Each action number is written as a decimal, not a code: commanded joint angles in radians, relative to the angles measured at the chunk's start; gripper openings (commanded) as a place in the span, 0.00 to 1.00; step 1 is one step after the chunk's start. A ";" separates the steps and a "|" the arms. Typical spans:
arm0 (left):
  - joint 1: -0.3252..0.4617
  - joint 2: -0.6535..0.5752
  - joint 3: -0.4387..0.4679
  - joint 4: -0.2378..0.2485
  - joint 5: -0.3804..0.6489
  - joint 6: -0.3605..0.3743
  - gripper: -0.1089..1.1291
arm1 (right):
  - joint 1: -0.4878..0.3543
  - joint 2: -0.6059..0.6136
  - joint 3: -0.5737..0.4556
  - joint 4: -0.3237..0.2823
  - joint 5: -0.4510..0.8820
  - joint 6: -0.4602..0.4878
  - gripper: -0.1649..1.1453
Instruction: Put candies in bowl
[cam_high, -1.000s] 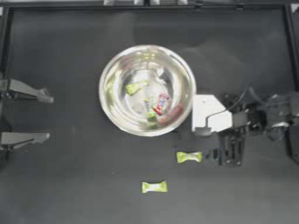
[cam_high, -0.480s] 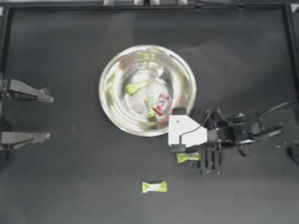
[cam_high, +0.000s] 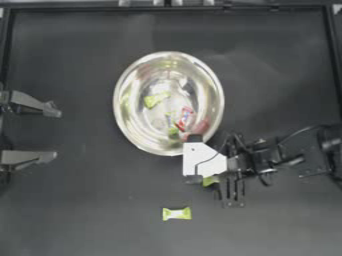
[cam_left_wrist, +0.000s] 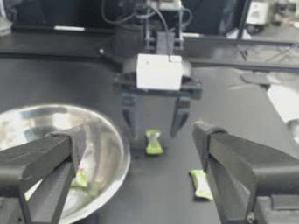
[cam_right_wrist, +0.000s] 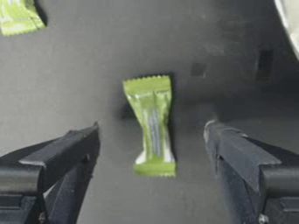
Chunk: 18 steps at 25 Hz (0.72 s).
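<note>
The silver bowl (cam_high: 137, 85) sits mid-table and holds two yellow-green candies (cam_high: 155, 100) and a red one (cam_high: 185, 118). My right gripper (cam_high: 212, 183) hangs just past the bowl's near rim. It is open and straddles a yellow-green candy (cam_right_wrist: 152, 124) lying on the table between its fingers (cam_right_wrist: 67, 151), which are not touching it. From above, only an edge of that candy (cam_high: 210, 181) shows. Another yellow-green candy (cam_high: 176, 214) lies nearer the front edge. My left gripper (cam_high: 43, 132) is parked open at the left edge.
The left wrist view looks across the table at the bowl (cam_left_wrist: 114, 148), the right gripper (cam_left_wrist: 154, 127) and both loose candies (cam_left_wrist: 200, 183). The bowl rim (cam_right_wrist: 289, 17) is close beside the right gripper. A black frame borders the table.
The right arm has swung left and toward the front, from beside the bowl to over the nearer loose candy. Its jaws remain open. The left arm is unmoved.
</note>
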 joint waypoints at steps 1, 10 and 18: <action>0.002 0.011 -0.020 -0.003 -0.005 0.000 0.91 | 0.011 0.003 -0.026 0.005 -0.003 0.003 0.88; 0.002 0.011 -0.020 -0.006 -0.005 0.000 0.91 | 0.015 0.038 -0.044 -0.002 0.029 0.014 0.69; 0.002 0.011 -0.017 -0.009 -0.005 -0.002 0.91 | 0.028 0.035 -0.064 -0.023 0.075 0.020 0.35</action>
